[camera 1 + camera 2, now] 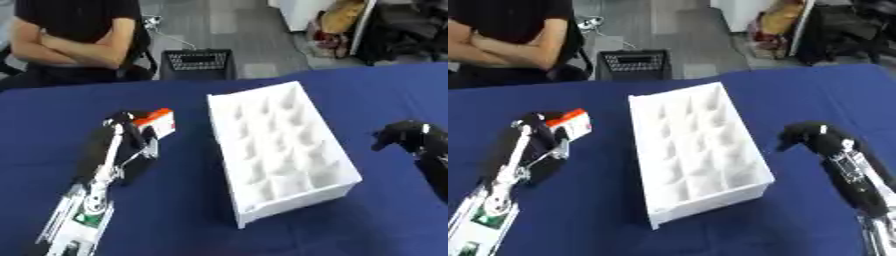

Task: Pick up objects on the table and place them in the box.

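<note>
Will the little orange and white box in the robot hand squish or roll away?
Probably neither. The orange and white box has flat sides and keeps its blocky shape in the left robot hand, so it looks stiff, unlikely to roll. It is small beside the white tray, likely light.

The left arm (96, 185) comes in from the lower left corner and stretches forward and slightly rightward, a long silver and black forearm with a green patch at the bottom. Its left hand (129, 126) sits at the far end of the arm, black, with fingers curled round a small white and orange item. The right arm (852, 180) enters from the lower right edge and angles up and to the left. Its right hand (802, 134) is black, fingers bent downward in a curl, holding nothing visible.
</note>
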Robot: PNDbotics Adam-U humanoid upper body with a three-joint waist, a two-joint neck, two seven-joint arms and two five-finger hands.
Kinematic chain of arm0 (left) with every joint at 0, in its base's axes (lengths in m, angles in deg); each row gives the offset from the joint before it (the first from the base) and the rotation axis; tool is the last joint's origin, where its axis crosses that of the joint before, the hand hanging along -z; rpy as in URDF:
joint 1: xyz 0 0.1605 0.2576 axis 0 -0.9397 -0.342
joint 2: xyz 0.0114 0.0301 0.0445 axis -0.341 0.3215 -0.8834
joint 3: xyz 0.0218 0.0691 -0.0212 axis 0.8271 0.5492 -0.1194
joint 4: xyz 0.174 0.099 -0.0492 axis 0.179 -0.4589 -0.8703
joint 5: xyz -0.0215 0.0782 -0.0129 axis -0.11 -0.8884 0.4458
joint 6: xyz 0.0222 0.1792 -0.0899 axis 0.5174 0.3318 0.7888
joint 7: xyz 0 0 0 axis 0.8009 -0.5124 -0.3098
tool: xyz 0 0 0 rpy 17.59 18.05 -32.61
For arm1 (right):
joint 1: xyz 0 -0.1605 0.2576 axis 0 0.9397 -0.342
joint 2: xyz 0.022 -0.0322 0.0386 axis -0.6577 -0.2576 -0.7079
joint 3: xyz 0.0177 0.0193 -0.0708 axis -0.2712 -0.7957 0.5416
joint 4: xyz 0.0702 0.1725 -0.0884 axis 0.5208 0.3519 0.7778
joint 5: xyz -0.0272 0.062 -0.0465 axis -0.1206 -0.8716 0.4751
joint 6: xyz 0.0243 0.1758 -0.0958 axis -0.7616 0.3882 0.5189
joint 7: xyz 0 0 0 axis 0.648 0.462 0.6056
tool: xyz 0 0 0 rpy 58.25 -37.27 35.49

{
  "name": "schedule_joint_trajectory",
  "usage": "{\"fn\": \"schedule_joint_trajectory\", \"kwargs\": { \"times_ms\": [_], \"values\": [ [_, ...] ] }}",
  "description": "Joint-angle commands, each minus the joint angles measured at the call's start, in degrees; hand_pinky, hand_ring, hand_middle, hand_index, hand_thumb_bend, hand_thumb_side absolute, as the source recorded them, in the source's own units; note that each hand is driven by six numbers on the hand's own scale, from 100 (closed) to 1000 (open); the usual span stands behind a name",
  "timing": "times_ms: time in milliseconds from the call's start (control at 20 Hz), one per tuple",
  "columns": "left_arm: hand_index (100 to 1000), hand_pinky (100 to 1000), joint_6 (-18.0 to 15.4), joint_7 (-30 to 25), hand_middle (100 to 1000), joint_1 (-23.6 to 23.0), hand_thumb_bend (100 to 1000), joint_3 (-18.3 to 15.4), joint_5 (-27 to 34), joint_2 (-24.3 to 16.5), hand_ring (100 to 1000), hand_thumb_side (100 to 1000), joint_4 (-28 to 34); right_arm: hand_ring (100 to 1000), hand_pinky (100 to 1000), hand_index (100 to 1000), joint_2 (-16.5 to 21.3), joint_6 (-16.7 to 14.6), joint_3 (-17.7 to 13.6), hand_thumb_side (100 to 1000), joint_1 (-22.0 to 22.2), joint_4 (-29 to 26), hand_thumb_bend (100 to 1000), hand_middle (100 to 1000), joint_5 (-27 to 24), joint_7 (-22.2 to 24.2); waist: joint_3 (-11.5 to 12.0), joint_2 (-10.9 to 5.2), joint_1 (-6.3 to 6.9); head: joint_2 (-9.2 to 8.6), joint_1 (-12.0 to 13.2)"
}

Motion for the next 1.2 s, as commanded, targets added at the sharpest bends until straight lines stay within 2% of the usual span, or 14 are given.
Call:
{"fn": "schedule_joint_trajectory", "kwargs": {
  "times_ms": [50,300,600,750,800,850,900,950,1100,1200],
  "values": [
    [777,693,-0.6,-1.1,626,2.1,100,1.1,0.5,-0.5,445,224,1.7,633,850,796,0.7,0.0,-0.1,926,0.0,-0.7,100,657,0.0,0.2,-0.1,-0.87,0.03,-0.81,0.3],
    [770,681,-1.9,-3.8,621,6.2,100,4.0,0.3,0.2,443,201,1.0,633,850,796,0.7,0.0,0.1,925,0.0,-0.7,100,657,-0.1,0.3,-0.4,-1.06,0.05,-0.95,0.7],
    [764,672,-4.1,-8.4,621,13.5,100,8.1,-0.9,2.7,446,182,-2.6,633,850,796,0.6,-0.1,0.4,926,0.0,-0.5,100,657,-0.3,0.6,-1.2,-1.23,0.05,-1.21,1.6],
    [783,683,-5.2,-9.9,656,16.3,102,9.3,-2.1,4.3,466,191,-5.3,633,850,796,0.6,-0.1,0.5,925,0.0,-0.4,100,657,-0.3,0.8,-1.5,-1.27,0.05,-1.22,2.0],
    [797,708,-5.7,-10.3,684,17.1,253,9.6,-2.7,4.8,502,235,-6.2,633,850,796,0.6,-0.1,0.5,926,0.0,-0.4,100,657,-0.4,0.8,-1.6,-1.28,0.04,-1.21,2.2],
    [827,742,-6.5,-11.0,735,18.0,520,10.1,-3.7,5.3,577,356,-7.3,633,851,796,0.6,-0.1,0.6,926,0.0,-0.4,100,657,-0.4,0.9,-1.7,-1.3,0.03,-1.2,2.3],
    [841,758,-7.5,-11.8,757,18.8,637,10.5,-4.8,5.7,613,414,-8.3,633,851,796,0.5,-0.1,0.6,926,0.0,-0.4,100,657,-0.5,1.0,-1.8,-1.32,0.01,-1.18,2.5],
    [876,791,-8.6,-12.7,827,19.5,821,10.8,-6.2,6.2,738,534,-9.3,633,851,796,0.5,-0.1,0.6,926,0.0,-0.4,100,657,-0.5,1.0,-1.8,-1.34,0.0,-1.17,2.6],
    [909,845,-11.6,-14.5,898,20.5,947,11.1,-10.0,7.3,841,648,-11.7,633,850,796,0.5,-0.1,0.7,924,-0.1,-0.4,100,657,-0.6,1.1,-1.9,-1.39,-0.05,-1.16,2.9],
    [913,858,-13.0,-14.5,913,20.3,963,11.0,-11.2,7.7,868,695,-12.2,633,850,796,0.5,-0.1,0.6,924,-0.1,-0.4,100,657,-0.6,1.1,-1.9,-1.4,-0.04,-1.18,2.8]
  ]
}}
